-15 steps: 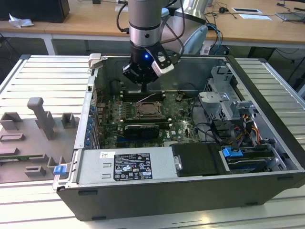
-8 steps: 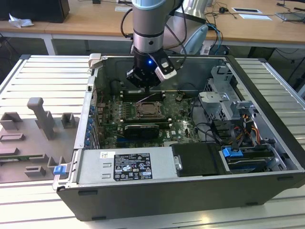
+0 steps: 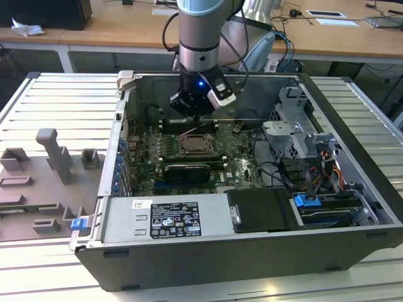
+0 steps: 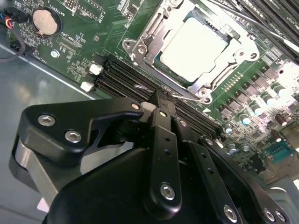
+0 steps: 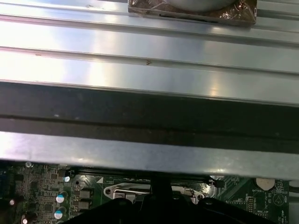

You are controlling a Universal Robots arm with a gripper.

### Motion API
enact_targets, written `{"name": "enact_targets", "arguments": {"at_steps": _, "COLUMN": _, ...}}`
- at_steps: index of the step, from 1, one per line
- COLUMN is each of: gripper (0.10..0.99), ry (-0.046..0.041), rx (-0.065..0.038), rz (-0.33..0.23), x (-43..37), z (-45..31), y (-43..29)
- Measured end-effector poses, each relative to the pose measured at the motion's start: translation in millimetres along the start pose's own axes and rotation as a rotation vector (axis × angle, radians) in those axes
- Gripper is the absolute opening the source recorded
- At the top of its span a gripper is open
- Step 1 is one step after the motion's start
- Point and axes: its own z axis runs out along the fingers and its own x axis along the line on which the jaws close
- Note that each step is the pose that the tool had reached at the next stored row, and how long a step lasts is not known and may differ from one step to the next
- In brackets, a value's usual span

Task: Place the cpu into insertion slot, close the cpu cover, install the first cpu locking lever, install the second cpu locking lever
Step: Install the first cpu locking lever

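In the second wrist view the cpu (image 4: 192,45) lies flat in the insertion slot (image 3: 196,146), its pale metal top facing up. The cpu cover (image 4: 148,41) is down around it, framing the chip. A thin wire locking lever (image 4: 186,97) slants up from the socket's corner nearest my gripper, out over the memory slots. My gripper (image 4: 162,99) is shut, its black fingertips together right at that lever's end, between the socket and the memory slots. The exterior view has the gripper (image 3: 195,117) hanging just behind and above the socket inside the open case.
Black memory slots (image 4: 122,77) run beside the socket, and a coin battery (image 4: 46,22) sits farther off. The case wall (image 5: 149,70) rises close by. A power supply (image 3: 167,220) and a drive cage (image 3: 302,135) occupy the case; a grey fixture (image 3: 53,167) stands outside.
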Motion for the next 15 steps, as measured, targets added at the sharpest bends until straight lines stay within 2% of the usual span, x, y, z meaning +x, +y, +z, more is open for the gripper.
{"name": "enact_targets", "arguments": {"at_steps": 15, "gripper": 0.106, "ry": 0.0029, "rx": 0.000, "rz": 0.000, "x": -11.5, "z": 14.9, "y": 1.7}}
